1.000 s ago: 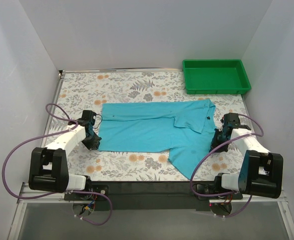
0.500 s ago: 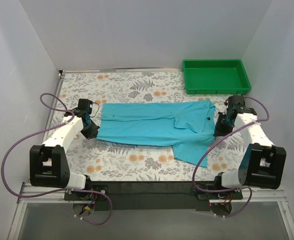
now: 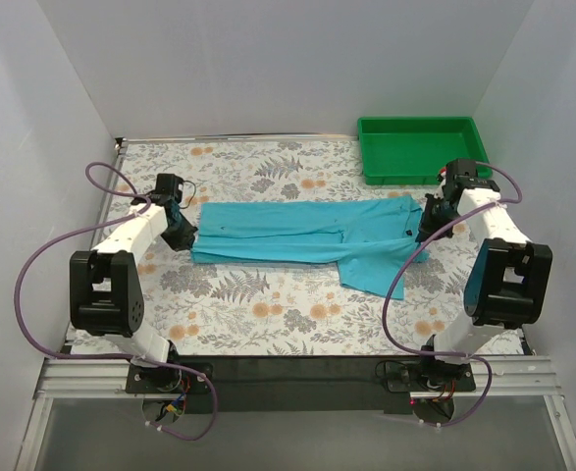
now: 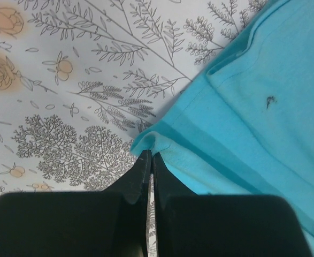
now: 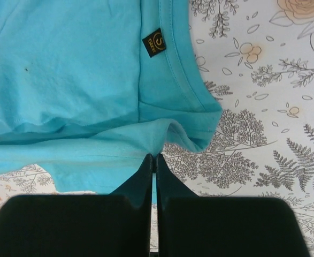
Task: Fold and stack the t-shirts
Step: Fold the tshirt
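**Learner:** Where is everything in this figure?

**Instructor:** The turquoise shirt (image 3: 288,234) lies as a long band across the middle of the flowered tabletop (image 3: 268,304). Its collar end is at the right, and one sleeve spills toward you there. The green tray (image 3: 423,180) sits at the far right corner, just beyond that end. The left hand (image 3: 183,234) has its fingers pressed together on the shirt's left edge. The right hand (image 3: 427,232) pinches the right edge the same way, below the small dark label (image 5: 154,42).

**Learner:** So the lengthwise fold is the step in hand?

**Instructor:** It appears so. To do it well, move both hands at one height and one pace, so the carried edge stays straight between them. Hold the cloth lightly taut, without dragging the layer beneath. Lay the edge parallel to the far edge. Spread your fingers only once the cloth rests flat. The loose sleeve will likely need tucking afterwards.
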